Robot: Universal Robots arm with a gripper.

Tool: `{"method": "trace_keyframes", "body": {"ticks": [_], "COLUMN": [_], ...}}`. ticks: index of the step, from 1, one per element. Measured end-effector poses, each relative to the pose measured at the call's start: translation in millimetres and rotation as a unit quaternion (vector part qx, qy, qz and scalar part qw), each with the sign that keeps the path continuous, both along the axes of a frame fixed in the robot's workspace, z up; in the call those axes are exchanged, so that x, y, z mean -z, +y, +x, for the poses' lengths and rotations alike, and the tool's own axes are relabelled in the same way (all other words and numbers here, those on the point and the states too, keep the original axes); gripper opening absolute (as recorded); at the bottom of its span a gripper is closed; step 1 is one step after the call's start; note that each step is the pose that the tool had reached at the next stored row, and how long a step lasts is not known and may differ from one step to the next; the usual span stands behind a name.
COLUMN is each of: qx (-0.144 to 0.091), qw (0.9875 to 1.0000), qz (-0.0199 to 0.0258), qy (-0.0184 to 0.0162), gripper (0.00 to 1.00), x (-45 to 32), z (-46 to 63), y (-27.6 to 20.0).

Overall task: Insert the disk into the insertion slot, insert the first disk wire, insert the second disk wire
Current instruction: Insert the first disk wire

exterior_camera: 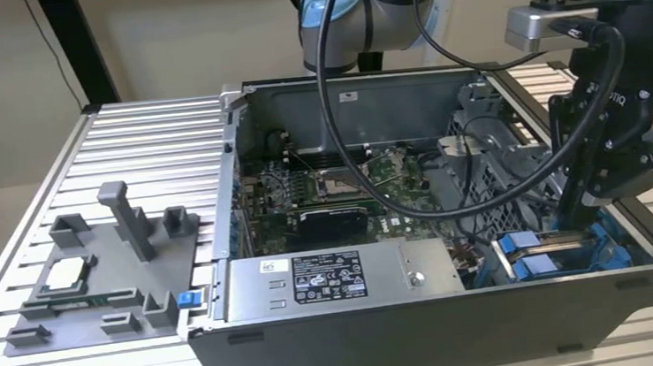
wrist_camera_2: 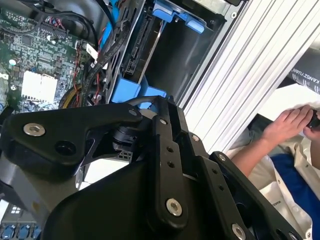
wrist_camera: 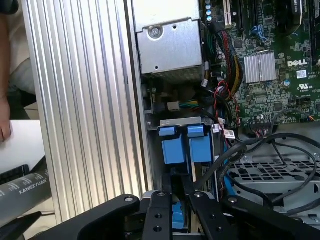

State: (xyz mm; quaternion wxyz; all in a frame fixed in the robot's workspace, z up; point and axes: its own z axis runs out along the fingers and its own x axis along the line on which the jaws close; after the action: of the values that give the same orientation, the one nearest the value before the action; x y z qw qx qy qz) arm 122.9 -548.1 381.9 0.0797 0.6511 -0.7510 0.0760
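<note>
My gripper [exterior_camera: 577, 210] reaches down into the front corner of the open computer case on the exterior view's right. In the first wrist view the gripper [wrist_camera: 176, 181] has its two black fingers close together, with no disk between them. The second wrist view shows the disk [wrist_camera_2: 142, 47] standing on edge in the grey insertion slot [wrist_camera_2: 167, 65], its thin edge up. Two blue carrier tabs [wrist_camera: 172, 145] sit at the slot's metal rim [wrist_camera: 182, 121] just beyond the fingertips.
Black and blue cables [wrist_camera: 240, 150] loop beside the drive cage over the motherboard [wrist_camera: 280, 60]. The grey power supply [exterior_camera: 324, 281] fills the case front. A grey fixture tray [exterior_camera: 98, 283] lies on the ribbed table at the exterior view's left. A person's hand [wrist_camera_2: 290, 125] is beyond the table edge.
</note>
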Motion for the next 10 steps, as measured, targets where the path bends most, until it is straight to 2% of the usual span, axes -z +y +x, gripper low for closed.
{"method": "trace_keyframes", "body": {"ticks": [5, 9, 10], "qx": [0.0, 0.0, 0.0], "qw": [1.0, 1.0, 1.0], "qz": [0.0002, -0.001, -0.0009], "qy": [0.0, -0.0001, -0.0012], "gripper": [0.0, 0.0, 0.0], "x": [1.2, 5.8, 7.0], "z": [0.0, 0.2, 0.5], "y": [0.0, -0.1, 0.0]}}
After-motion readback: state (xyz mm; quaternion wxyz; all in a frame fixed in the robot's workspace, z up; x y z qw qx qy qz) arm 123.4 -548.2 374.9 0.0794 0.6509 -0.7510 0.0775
